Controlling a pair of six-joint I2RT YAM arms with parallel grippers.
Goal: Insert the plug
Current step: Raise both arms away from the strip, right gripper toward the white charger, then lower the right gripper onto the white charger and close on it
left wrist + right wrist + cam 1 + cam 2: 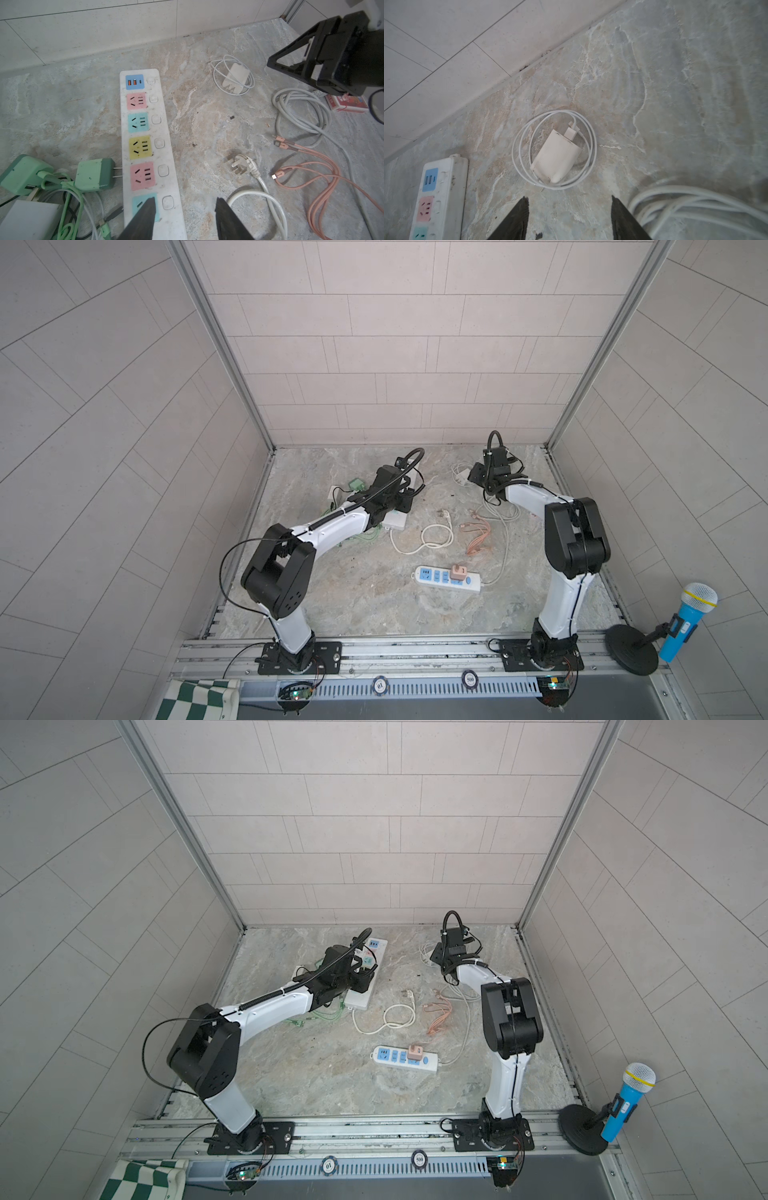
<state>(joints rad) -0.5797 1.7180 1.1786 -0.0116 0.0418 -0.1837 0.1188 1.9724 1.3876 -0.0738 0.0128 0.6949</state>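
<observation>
Your right gripper point(569, 198) hangs over the worktop point(654, 83) with its jaws apart and nothing in them. The white charger plug point(556, 158) lies flat just ahead of it, ringed by its own coiled cable and not in any socket. Your left gripper point(185, 200) is also spread and empty, over one end of the long power strip point(166, 128).

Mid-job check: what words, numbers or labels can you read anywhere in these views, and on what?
"500": round black-and-white chip at the front metal rail.
"10", digits turned, possibly "01": second round chip at that rail.
Too blurred to read: print on the red flat box.
No readable text on the long white power strip with coloured sockets.
</observation>
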